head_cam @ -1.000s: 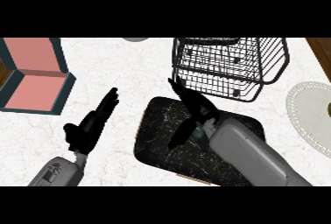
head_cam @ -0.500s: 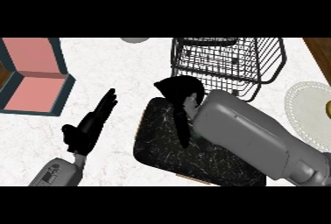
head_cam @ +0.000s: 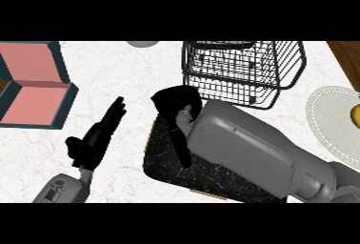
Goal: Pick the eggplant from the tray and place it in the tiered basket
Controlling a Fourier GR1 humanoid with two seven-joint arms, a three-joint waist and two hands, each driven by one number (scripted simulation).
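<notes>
The black marbled tray (head_cam: pixel 218 178) lies in the middle of the counter, mostly covered by my right forearm. My right hand (head_cam: pixel 175 102) hovers at the tray's far left corner, just in front of the black wire tiered basket (head_cam: pixel 243 66). Its fingers are curled into a black lump; no outline of the eggplant shows. A dark strip on the tray beside the forearm could be shadow. My left hand (head_cam: pixel 98 136) rests open on the counter, left of the tray.
A pink box with teal walls (head_cam: pixel 32 86) stands at the far left. A white plate (head_cam: pixel 327 124) with something yellow (head_cam: pixel 356 114) lies at the right edge. A pale round object (head_cam: pixel 143 44) shows at the top edge, brown wood (head_cam: pixel 348 52) at the top right.
My right hand has gone from spread fingers over the tray to a curled fist, and has moved away from me toward the basket's front. The left hand has stayed still.
</notes>
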